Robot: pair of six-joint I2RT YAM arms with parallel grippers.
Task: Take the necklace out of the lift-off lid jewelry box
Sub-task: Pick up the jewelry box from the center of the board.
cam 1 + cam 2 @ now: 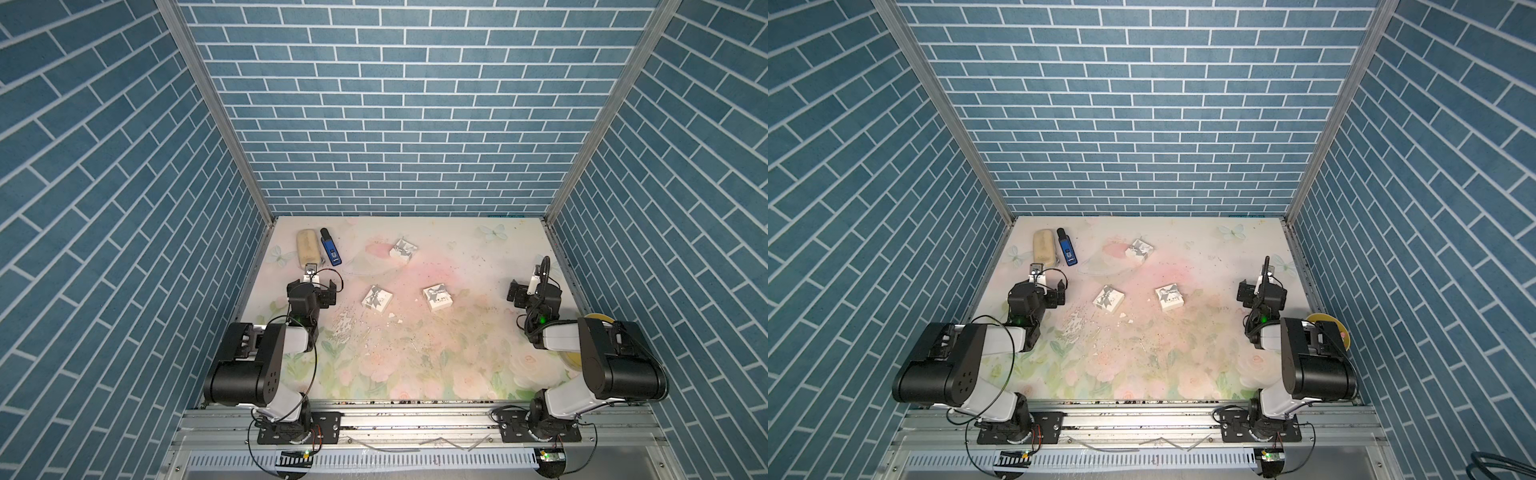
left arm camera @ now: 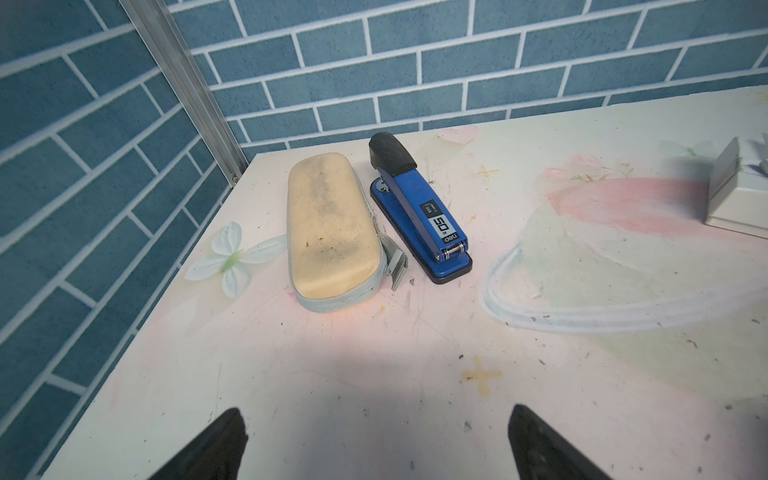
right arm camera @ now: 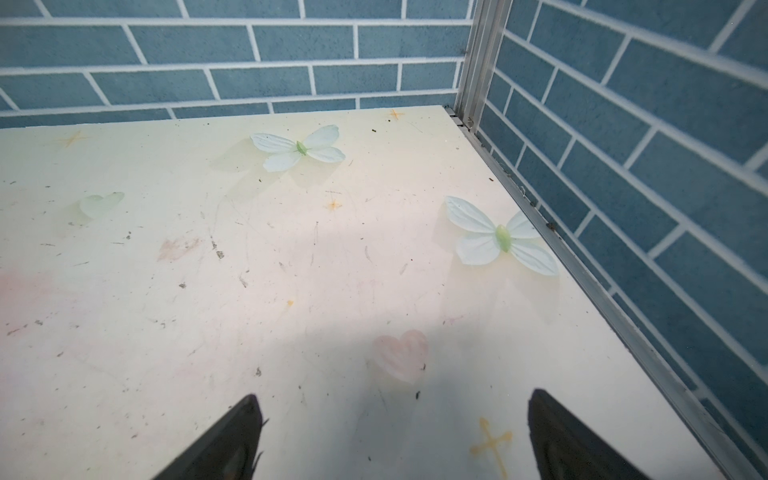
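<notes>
- Necklace is not in sight; I judge it lies inside one of three white bow-printed jewelry boxes on the surface [image 1: 415,365]: far box [image 1: 404,249], near-left box [image 1: 377,298], near-right box [image 1: 437,298]. I cannot tell which.
- All three look lidded, their contents hidden.
- Spread wide and empty: left tool [image 2: 376,417] and right tool [image 3: 394,399], both well apart from the boxes.
- Best approach, I judge: one tool steadies a base by its sides while the other raises the lid straight up, without tilting.
- Zip case [image 2: 332,226], just beside the stapler [image 2: 419,208], is shut.
</notes>
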